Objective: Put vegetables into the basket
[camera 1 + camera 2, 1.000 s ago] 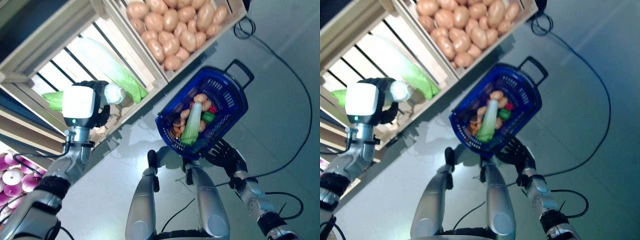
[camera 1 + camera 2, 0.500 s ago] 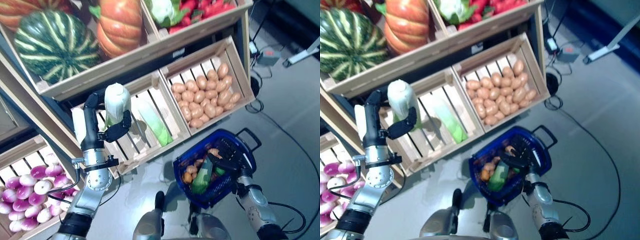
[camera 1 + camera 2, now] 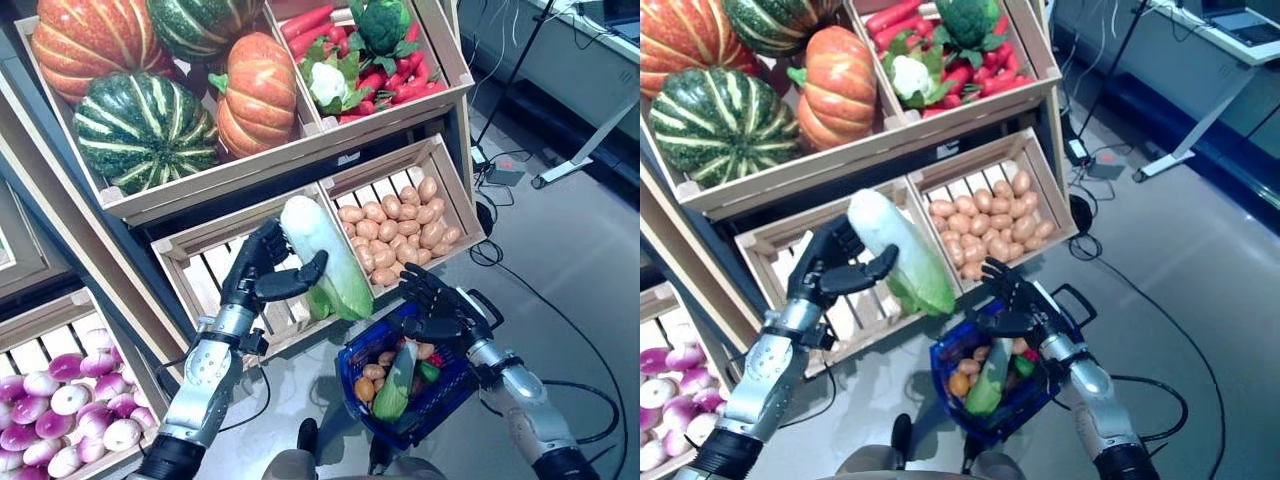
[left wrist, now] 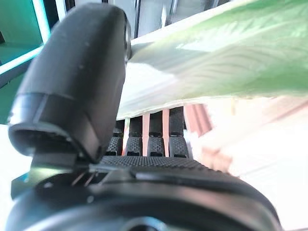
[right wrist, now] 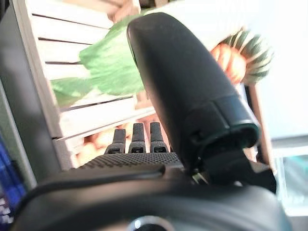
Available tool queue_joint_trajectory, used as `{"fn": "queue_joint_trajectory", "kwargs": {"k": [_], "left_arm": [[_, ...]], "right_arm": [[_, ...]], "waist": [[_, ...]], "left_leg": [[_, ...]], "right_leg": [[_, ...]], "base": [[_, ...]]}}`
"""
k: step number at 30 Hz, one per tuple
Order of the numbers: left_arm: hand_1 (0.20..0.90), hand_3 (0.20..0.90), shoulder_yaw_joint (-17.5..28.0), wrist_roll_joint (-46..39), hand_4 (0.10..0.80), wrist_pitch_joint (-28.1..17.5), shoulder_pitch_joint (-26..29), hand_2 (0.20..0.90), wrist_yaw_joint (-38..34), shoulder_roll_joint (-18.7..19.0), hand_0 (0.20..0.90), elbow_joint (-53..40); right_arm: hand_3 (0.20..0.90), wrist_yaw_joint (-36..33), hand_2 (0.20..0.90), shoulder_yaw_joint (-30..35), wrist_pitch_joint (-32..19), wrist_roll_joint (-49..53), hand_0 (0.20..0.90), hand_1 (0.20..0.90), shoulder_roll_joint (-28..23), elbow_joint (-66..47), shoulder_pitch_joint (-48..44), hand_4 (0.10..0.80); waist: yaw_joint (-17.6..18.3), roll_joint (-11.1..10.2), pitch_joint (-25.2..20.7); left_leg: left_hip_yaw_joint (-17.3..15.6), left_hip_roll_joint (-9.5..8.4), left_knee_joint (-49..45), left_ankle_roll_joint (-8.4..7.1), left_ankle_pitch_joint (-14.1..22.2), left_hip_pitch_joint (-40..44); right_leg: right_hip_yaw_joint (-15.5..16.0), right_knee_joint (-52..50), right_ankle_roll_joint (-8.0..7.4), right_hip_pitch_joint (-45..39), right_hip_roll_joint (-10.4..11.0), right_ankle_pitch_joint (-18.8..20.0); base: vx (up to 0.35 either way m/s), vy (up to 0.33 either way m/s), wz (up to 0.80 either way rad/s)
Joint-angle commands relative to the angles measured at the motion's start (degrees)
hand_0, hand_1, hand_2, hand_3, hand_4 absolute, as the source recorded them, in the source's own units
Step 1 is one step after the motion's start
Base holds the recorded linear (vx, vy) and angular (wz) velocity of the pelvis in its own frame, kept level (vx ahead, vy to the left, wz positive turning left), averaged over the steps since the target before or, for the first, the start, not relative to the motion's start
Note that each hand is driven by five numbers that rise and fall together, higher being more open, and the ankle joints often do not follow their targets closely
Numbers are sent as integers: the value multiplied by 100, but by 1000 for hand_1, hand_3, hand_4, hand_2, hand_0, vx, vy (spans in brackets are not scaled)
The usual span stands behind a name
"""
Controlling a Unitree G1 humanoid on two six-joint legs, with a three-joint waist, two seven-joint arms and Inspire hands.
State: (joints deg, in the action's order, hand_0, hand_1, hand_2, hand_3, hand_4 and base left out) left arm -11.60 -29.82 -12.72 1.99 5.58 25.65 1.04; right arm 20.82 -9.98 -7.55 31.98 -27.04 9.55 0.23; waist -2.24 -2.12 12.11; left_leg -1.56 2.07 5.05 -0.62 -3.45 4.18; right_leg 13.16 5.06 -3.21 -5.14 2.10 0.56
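My left hand (image 3: 258, 277) is shut on a long white and green cabbage (image 3: 325, 255) and holds it in the air in front of the stand's lower crates, its leafy end pointing down toward the blue basket (image 3: 350, 357). In the left wrist view the cabbage (image 4: 216, 53) lies between the thumb (image 4: 77, 82) and the fingers. The basket stands on the floor and holds another long green vegetable (image 3: 393, 380), small orange round ones (image 3: 366, 388) and red and green pieces. My right hand (image 3: 437, 312) is just above the basket's far rim, fingers straight.
A wooden stand (image 3: 300, 150) with shelves and crates rises right behind the basket. Black cables (image 3: 590, 330) lie on the grey floor to the right. A white desk leg (image 3: 590, 150) stands at the back right.
The camera has shifted a lot. My left hand has brought the cabbage out from the slatted crate and over toward the basket. My right hand has moved up and forward over the basket.
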Motion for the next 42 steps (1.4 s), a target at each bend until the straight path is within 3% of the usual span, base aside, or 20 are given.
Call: {"fn": "queue_joint_trajectory", "kwargs": {"k": [1,5,12,21,29,30,31,32,42], "left_arm": [[300,300,-112,-652,400,-258,559,300,503,100,300,-411],[300,300,-382,-818,400,-88,702,300,676,142,300,-481],[300,300,-684,-1035,400,-40,814,300,752,139,300,-562],[300,300,-663,-1187,400,-108,703,300,743,130,300,-604],[300,300,-709,-1228,400,-59,657,300,747,94,300,-706],[300,300,-727,-1225,400,-61,660,300,749,86,300,-711],[300,300,-735,-1220,400,-52,657,300,747,77,300,-717],[300,300,-731,-1246,400,-33,652,300,760,78,300,-725],[300,300,-732,-1088,400,106,595,300,978,119,300,-836]], "right_arm": [[900,698,900,-193,103,373,900,900,-388,-551,-356,800],[900,950,900,-515,344,523,900,900,-632,-625,-601,800],[900,1058,900,-1047,670,659,900,900,-515,-748,-950,800],[900,631,900,-1318,1222,544,900,900,-360,-624,-912,800],[900,182,900,-1412,1405,475,900,900,-153,-493,-855,800],[752,154,752,-1441,1428,459,752,752,-132,-493,-863,701],[434,133,434,-1463,1452,447,434,434,-116,-486,-862,489],[300,113,300,-1476,1473,425,300,300,-96,-452,-852,400],[300,-123,300,-1481,1494,543,300,300,-30,-419,-759,400]], "waist": [[22,-123,-682],[1,-130,-768],[-30,-106,-923],[-47,-77,-1011],[-50,-50,-1044],[-51,-47,-1048],[-50,-43,-1051],[-52,-37,-1058],[-61,-21,-1079]], "left_leg": [[-85,-66,-5,-95,317,3],[-105,-60,-5,-86,350,51],[-106,-45,-5,-84,389,98],[-142,-10,-5,-103,385,123],[-115,-9,-5,-100,380,98],[-106,-11,-5,-103,376,89],[-103,-9,-5,-106,375,90],[-100,-10,-5,-105,378,87],[-95,-9,-5,-104,387,75]], "right_leg": [[82,-34,-234,-105,356,171],[69,-6,-262,-145,377,174],[56,-6,-281,-178,415,142],[79,-6,-278,-195,454,134],[68,-6,-292,-173,480,145],[69,-6,-293,-170,482,149],[71,-6,-294,-168,485,152],[71,-6,-294,-164,490,151],[58,-6,-300,-142,491,146]], "base": [[54,4,-10],[26,4,-2],[44,14,-1],[8,3,0],[0,0,0],[0,0,0],[0,0,0],[0,0,0],[0,0,0]]}}
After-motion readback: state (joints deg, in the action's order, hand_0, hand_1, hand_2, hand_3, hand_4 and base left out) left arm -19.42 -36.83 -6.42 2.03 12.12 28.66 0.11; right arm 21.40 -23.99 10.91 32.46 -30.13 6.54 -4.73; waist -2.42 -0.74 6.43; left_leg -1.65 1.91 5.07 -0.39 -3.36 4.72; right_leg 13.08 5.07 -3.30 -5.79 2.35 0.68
